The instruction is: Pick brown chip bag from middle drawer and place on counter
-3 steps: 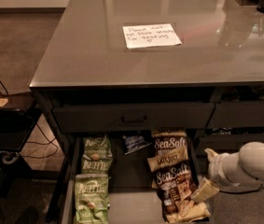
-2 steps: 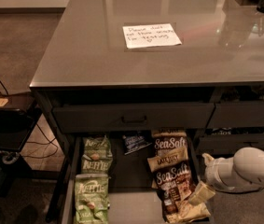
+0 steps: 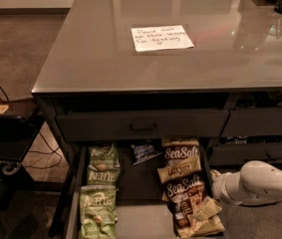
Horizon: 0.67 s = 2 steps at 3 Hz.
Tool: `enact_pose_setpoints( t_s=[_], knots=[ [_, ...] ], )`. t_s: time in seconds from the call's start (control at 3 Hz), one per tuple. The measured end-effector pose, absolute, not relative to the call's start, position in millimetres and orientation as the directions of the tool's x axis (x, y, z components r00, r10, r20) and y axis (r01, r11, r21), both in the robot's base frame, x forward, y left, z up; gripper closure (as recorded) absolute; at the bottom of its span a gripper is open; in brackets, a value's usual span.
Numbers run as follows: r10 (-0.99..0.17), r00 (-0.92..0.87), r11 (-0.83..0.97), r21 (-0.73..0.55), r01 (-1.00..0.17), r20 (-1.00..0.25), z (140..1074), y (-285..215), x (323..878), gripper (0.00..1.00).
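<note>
As the gripper [image 3: 216,183], wide open, hangs beside the brown chip bag [image 3: 183,197], grasping it seems next.

Pincer [image 3: 216,184] by the brown chip bag [image 3: 183,193] wide open; middle drawer [image 3: 140,222] cut off below.

Fig. — brown chip bag [image 3: 186,197]: dark, glossy, white "Sea Salt" lettering, crumpled cream lower end, lying flat at right | middle drawer [image 3: 140,220]: pulled open, pale floor | counter [image 3: 95,54]: glossy grey, above | gripper [image 3: 216,185]: just beside bag's right edge
</note>
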<state>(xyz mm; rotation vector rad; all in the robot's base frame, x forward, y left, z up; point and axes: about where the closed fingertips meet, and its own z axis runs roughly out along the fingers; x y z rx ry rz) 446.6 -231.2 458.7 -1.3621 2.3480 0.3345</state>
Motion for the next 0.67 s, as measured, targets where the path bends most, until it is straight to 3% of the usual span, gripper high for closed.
enact_pose_setpoints(
  t_s=[0.67],
  knots=[
    [-0.75, -0.477, 0.506, 0.066, -0.86, -0.458, 431.3, -217.3, 452.9, 0.0]
  ],
)
